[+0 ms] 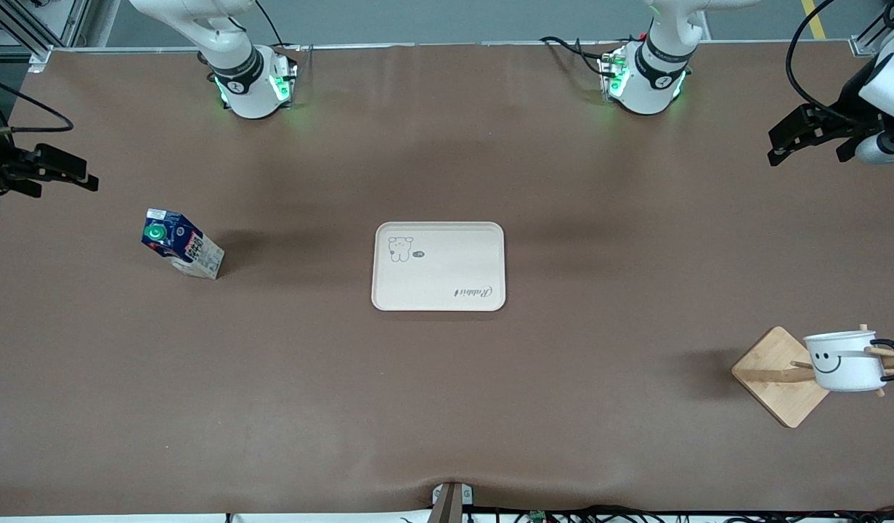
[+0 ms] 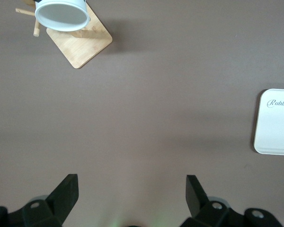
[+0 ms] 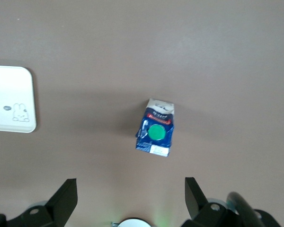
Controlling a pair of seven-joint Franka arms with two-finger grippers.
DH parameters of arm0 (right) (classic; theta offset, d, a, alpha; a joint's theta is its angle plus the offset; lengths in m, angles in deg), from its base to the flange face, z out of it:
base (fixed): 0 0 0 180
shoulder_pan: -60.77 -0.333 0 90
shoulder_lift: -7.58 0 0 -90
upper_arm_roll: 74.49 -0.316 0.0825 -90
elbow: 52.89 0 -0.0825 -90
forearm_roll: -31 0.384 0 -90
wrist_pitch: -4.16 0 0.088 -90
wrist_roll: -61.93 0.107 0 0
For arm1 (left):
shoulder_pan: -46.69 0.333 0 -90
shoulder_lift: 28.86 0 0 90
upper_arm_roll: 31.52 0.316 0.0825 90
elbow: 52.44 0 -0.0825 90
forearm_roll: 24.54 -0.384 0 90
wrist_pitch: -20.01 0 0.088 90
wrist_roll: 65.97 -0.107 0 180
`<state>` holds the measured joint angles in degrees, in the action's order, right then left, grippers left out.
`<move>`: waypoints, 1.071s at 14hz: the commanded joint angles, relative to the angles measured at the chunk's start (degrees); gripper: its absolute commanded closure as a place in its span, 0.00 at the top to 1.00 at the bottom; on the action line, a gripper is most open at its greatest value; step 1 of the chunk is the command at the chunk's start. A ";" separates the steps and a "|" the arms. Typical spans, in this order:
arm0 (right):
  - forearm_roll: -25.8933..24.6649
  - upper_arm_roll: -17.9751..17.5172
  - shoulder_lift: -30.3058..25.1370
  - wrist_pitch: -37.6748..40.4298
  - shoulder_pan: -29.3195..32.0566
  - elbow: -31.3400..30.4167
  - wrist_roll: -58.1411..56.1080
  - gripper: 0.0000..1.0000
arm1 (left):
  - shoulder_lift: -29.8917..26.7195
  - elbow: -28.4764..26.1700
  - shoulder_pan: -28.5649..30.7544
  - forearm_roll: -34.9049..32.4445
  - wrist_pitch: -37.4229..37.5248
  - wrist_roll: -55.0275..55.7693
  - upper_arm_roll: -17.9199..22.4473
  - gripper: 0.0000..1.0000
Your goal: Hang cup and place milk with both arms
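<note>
A brown bench seen from above, two white robot arms based along its back edge.

The right tool (image 1: 51,173) hangs above the bench edge at the right arm's end, its jaws wide apart and holding nothing.

Near that same end stands the milk (image 1: 181,243), a small dark blue carton. It is upright, its long axis vertical, the green cap facing up and the white lower part on the bench. It is probably light, and its thin card walls would likely dent if squeezed hard. A gentle grip across two flat sides of the body, below the sloped top, looks best.

At the middle of the bench lies a cream tray (image 1: 490,247), empty.

Close to the front corner at the left arm's end, a white cup (image 1: 846,361) with a smiley face already hangs on a peg of a wooden rack (image 1: 773,378). It lies sideways, its black handle toward the bench's end edge. It looks hard, smooth and likely slippery.

The left tool (image 1: 810,134) hovers above the back corner at that end, jaws wide and empty.
</note>
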<state>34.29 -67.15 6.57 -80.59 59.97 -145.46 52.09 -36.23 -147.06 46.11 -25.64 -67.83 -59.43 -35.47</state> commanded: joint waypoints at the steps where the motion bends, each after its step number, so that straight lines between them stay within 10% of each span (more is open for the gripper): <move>1: -1.79 -0.05 -1.54 -1.04 -0.52 -0.77 -1.75 1.00 | -0.28 0.14 -0.21 0.75 -0.05 -0.82 0.44 1.00; 15: -1.79 -0.05 -1.98 -2.45 -0.34 1.87 -2.55 1.00 | -0.20 1.45 -0.21 0.13 0.48 -0.03 0.35 1.00</move>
<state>33.52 -67.21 5.63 -83.01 59.72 -143.80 50.05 -36.23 -146.18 46.10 -25.64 -67.83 -59.41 -35.35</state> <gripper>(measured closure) 0.000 0.000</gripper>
